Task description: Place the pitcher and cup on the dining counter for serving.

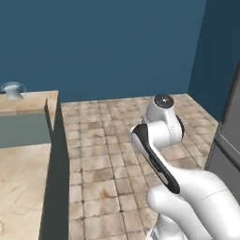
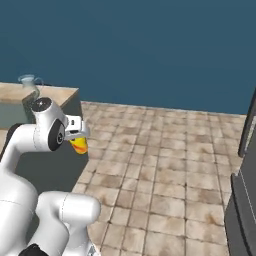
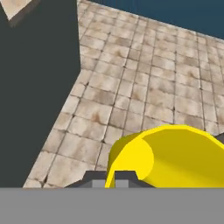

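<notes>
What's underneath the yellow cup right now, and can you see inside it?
The cup hangs in the shut claw above bare tiled floor, beside the counter's dark side. The hand view shows a little of its yellow inner wall; the rest of the inside is hidden.

We see a tiled floor (image 1: 108,154), a dark blue wall (image 1: 103,47) behind it, and a grey appliance (image 2: 242,210) at the right.

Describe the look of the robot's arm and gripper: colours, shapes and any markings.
The arm is glossy white, built of rounded, bulbous links. A black band runs along one link, and a dark round cap with a pale ring tops a joint in both base views. The white hand block at its end carries the gripper, whose fingertips are small, dark grey and squared. No cables or lettering can be made out.
</notes>
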Motion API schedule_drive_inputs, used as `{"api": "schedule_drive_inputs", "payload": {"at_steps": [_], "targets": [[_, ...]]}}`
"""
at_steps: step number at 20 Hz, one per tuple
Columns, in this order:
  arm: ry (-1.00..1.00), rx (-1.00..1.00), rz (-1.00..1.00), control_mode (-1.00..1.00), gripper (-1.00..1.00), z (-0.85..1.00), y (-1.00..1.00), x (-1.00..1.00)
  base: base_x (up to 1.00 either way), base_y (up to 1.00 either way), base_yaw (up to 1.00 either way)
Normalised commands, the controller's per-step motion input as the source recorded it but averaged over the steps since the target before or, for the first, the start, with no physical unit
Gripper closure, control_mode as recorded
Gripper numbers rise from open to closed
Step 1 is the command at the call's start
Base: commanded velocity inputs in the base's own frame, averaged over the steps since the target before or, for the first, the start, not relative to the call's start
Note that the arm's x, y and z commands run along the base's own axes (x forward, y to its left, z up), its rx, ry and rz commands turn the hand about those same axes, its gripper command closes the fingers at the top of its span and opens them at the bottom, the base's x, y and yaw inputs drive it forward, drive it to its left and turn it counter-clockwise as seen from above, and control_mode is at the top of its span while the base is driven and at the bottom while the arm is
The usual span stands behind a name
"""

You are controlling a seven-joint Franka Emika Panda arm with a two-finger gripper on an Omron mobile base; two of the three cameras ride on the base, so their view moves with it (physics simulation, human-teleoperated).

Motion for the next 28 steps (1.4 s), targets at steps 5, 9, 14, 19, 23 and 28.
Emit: {"api": "schedule_drive_inputs", "payload": {"at_steps": [5, 9, 14, 19, 23, 28], "targets": [[0.00, 0.00, 0.00, 1.00, 1.00, 0.00, 0.00, 0.00, 1.00, -0.79, 0.36], [0.00, 0.00, 0.00, 1.00, 1.00, 0.00, 0.00, 0.00, 1.00, -0.63, 0.42], [0.00, 0.00, 0.00, 1.00, 1.00, 0.00, 0.00, 0.00, 1.00, -0.38, 0.40], [0.00, 0.00, 0.00, 1.00, 1.00, 0.00, 0.00, 0.00, 1.00, -0.40, 0.32], [0.00, 0.00, 0.00, 1.00, 1.00, 0.00, 0.00, 0.00, 1.00, -0.53, 0.27], [0.00, 0.00, 0.00, 1.00, 1.00, 0.00, 0.00, 0.00, 1.00, -0.49, 0.27]]}}
